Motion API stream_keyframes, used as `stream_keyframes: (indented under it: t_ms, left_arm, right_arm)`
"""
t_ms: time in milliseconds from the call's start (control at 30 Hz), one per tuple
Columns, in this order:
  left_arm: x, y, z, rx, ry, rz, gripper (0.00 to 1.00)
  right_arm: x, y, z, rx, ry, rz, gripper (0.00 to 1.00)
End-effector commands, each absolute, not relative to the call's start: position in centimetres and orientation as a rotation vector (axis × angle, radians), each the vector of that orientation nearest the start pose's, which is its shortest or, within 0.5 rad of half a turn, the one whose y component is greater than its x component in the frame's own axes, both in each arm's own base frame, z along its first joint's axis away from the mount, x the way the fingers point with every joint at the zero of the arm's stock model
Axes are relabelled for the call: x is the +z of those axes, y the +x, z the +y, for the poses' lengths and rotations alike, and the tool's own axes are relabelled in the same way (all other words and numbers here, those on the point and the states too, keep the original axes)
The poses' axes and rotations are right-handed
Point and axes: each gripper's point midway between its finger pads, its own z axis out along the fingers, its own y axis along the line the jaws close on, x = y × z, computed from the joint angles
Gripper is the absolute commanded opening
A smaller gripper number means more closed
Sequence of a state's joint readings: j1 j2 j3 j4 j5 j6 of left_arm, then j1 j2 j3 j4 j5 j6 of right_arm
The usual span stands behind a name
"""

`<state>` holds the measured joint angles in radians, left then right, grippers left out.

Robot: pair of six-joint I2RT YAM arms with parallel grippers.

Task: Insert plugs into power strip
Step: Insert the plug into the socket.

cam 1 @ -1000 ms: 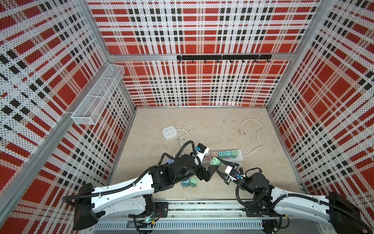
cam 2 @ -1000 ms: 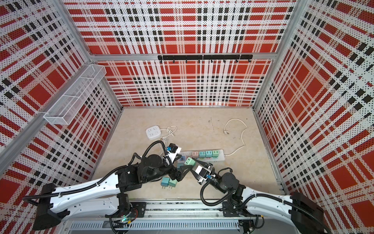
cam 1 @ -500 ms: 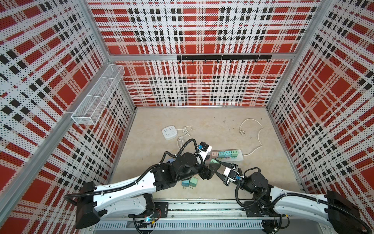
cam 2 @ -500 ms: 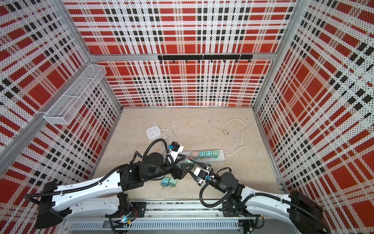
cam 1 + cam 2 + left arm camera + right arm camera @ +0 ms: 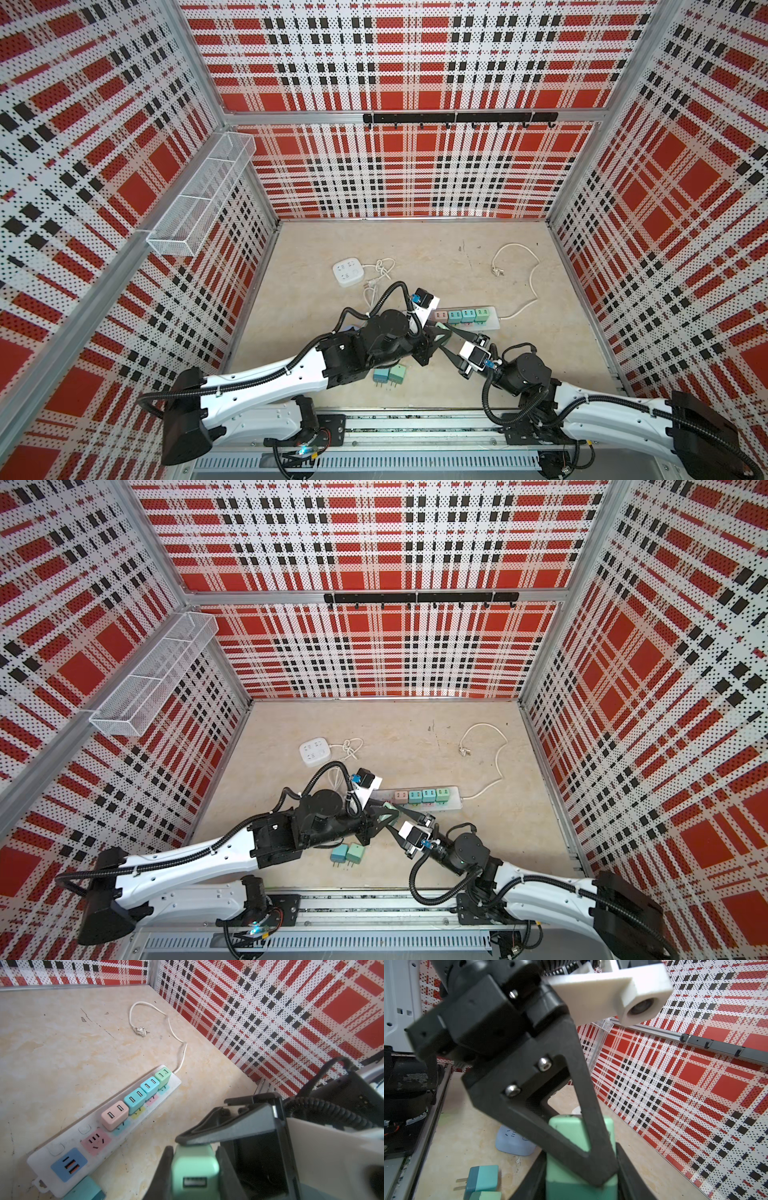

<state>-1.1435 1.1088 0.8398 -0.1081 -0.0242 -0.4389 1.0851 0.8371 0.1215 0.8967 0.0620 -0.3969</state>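
The counter (image 5: 62, 1043) is stone-look, marbled and matt, with dark scuffs. The power strip (image 5: 68, 1136) is smooth white plastic, dirt-specked. The mint plug (image 5: 195, 1169) and pink plug (image 5: 114, 1114) are smooth satin plastic. The teal plug (image 5: 483, 1176) has bare metal prongs (image 5: 462, 1179). The jaws are matt black plastic with bright metal screws (image 5: 544, 1064). The basket (image 5: 199, 195) is white wire mesh.

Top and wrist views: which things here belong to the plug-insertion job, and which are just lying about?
Job: power strip; four seated plugs; mint plug gripped by left claw and right claw; two loose plugs; teal plug at the strip's end.
Lying about: white socket cube with knotted cord; wire basket; hook rail.
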Motion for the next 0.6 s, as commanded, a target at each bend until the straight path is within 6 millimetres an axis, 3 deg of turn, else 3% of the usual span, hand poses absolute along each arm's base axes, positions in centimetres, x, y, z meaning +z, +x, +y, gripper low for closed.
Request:
stream_keyframes:
  t_ms: [0, 67, 100, 200, 233, 367, 500, 567]
  left_arm:
    - [26.0, 15.9, -35.0, -1.016, 0.768, 1.935, 0.01]
    - [26.0, 16.1, -34.9, -1.012, 0.762, 1.935, 0.00]
    - [26.0, 16.3, -34.9, -1.003, 0.760, 1.933, 0.00]
    - [26.2, 16.8, -34.5, -0.968, 0.750, 1.917, 0.00]
    - [26.2, 17.0, -34.3, -0.953, 0.752, 1.910, 0.00]
    - [26.5, 19.1, -32.2, -0.862, 0.704, 1.882, 0.00]
    - [26.3, 23.2, -27.3, -0.736, 0.463, 1.892, 0.00]
    - [26.3, 23.7, -26.6, -0.763, 0.484, 1.873, 0.00]
  right_arm:
    - [26.5, 14.6, 26.5, 0.602, -0.844, 1.006, 0.01]
    - [26.4, 14.6, 26.5, 0.602, -0.843, 1.009, 0.11]
    - [26.3, 14.6, 26.4, 0.600, -0.841, 1.013, 0.26]
    - [26.0, 15.2, 26.0, 0.578, -0.817, 1.043, 0.86]
    - [25.8, 15.4, 25.8, 0.564, -0.806, 1.057, 1.00]
    - [24.9, 17.4, 24.4, 0.464, -0.733, 1.159, 1.00]
    - [23.7, 20.0, 22.2, 0.314, -0.623, 1.282, 1.00]
    - [23.0, 21.5, 20.5, 0.247, -0.535, 1.346, 1.00]
